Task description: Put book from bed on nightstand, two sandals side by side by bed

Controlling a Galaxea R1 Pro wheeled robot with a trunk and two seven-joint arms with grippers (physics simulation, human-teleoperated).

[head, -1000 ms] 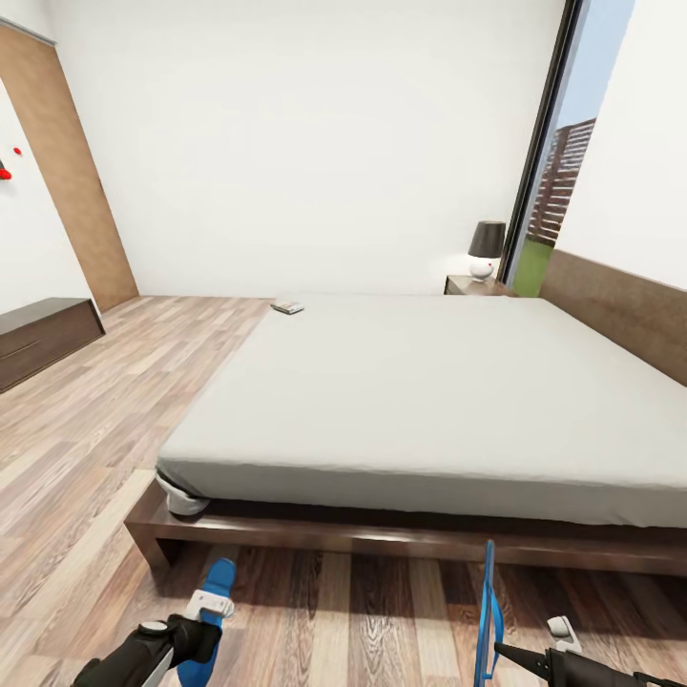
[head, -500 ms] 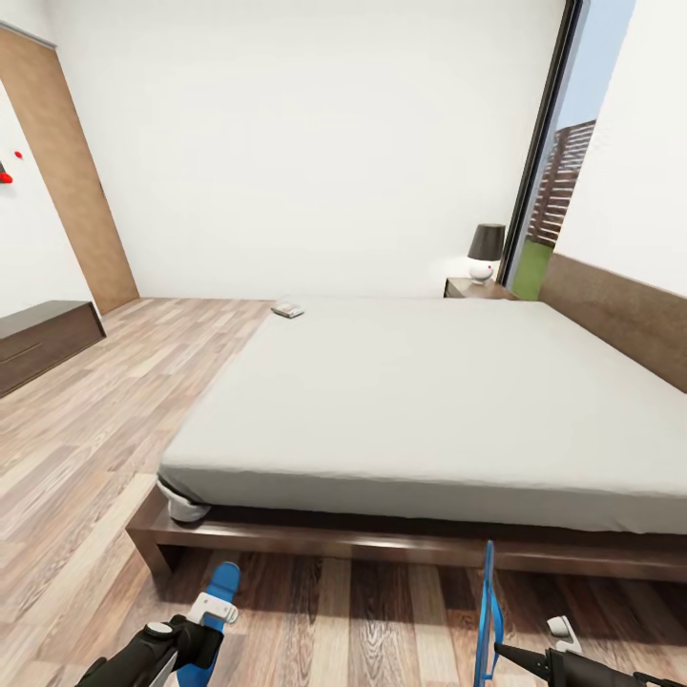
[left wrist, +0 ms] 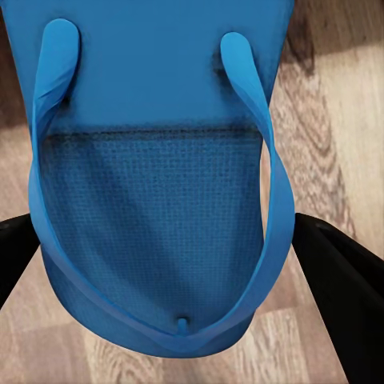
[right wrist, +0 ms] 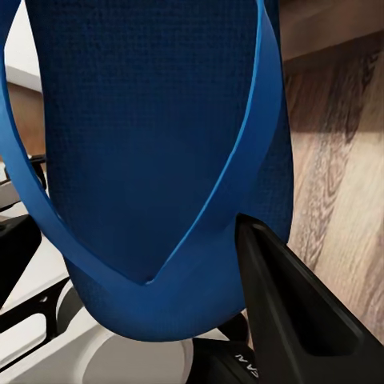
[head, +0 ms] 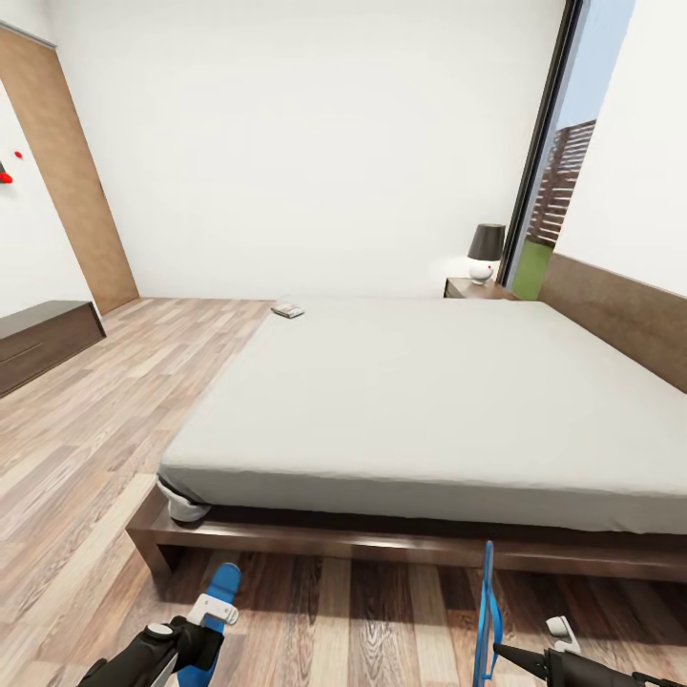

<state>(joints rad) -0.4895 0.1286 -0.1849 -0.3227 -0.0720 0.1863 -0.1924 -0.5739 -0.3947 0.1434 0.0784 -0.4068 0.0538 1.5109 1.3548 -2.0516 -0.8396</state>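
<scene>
One blue sandal [head: 221, 584] is being gripped flat in the left gripper [head: 208, 611]; the other sandal [head: 489, 611] is being held on edge, clamped in the right gripper [head: 534, 649]. Both are being carried above the floor [head: 95, 448], near the bed [head: 429, 382]. The book [head: 287, 309] is lying at the far left mattress corner. For release, the right sandal should be levelled and the pair set close, parallel.

No legible text anywhere except partial lettering on the right gripper.
</scene>
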